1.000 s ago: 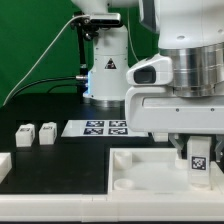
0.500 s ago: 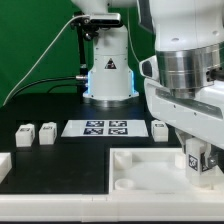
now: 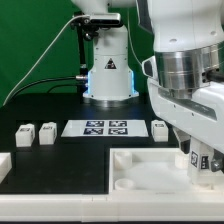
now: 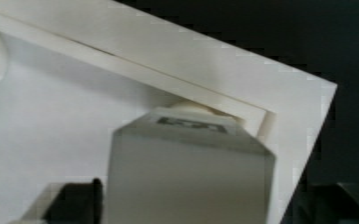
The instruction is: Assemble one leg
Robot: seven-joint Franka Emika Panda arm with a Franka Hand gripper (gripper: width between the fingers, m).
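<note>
Gripper (image 3: 200, 166) is open around the leg (image 3: 201, 156), upright over the tray (image 3: 130, 170)'s 3 o'clock corner, with open tray floor toward 9 o'clock. Only the wrist view shows the leg's end by the raised corner edge; whether they touch is unclear. Since a second ago the wrist has turned, uncovering a spare peg (image 3: 160, 129) beside the marker board (image 3: 105, 127).

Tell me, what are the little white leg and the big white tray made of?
The leg looks like white plastic, smooth and matte, with a printed black-and-white tag on at least two faces. The tray also looks like moulded white plastic: even colour, rounded corner sockets. Painted wood cannot be ruled out.
</note>
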